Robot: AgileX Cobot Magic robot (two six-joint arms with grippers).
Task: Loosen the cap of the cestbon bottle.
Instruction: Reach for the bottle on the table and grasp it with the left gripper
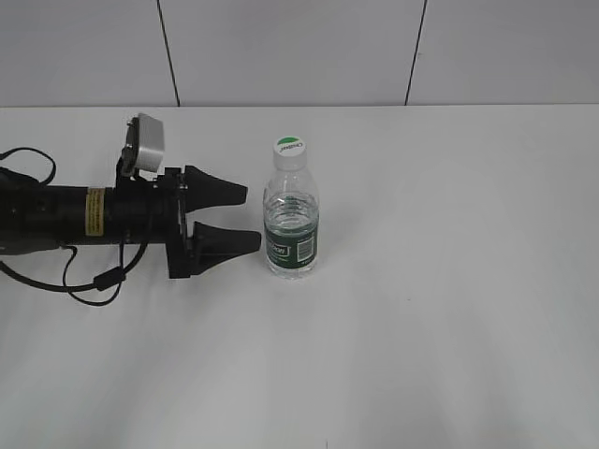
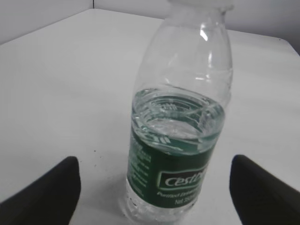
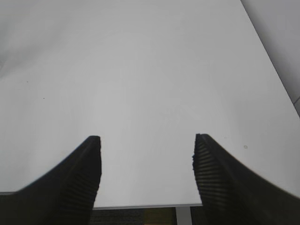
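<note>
The cestbon bottle (image 1: 291, 220) stands upright on the white table, clear with a dark green label band. Its white cap (image 1: 290, 148) with a green half sits on the neck. My left gripper (image 1: 251, 217) is held low above the table just left of the bottle, open, its tips a little short of the bottle. In the left wrist view the bottle (image 2: 180, 140) fills the middle between the two open black fingers (image 2: 154, 185); the cap is cut off at the top edge. My right gripper (image 3: 146, 161) is open and empty over bare table; it does not show in the exterior view.
The white table (image 1: 449, 281) runs back to a white panelled wall (image 1: 299, 47). A black cable (image 1: 94, 281) trails from the left arm. The right wrist view shows the table's near edge (image 3: 140, 205) below the fingers.
</note>
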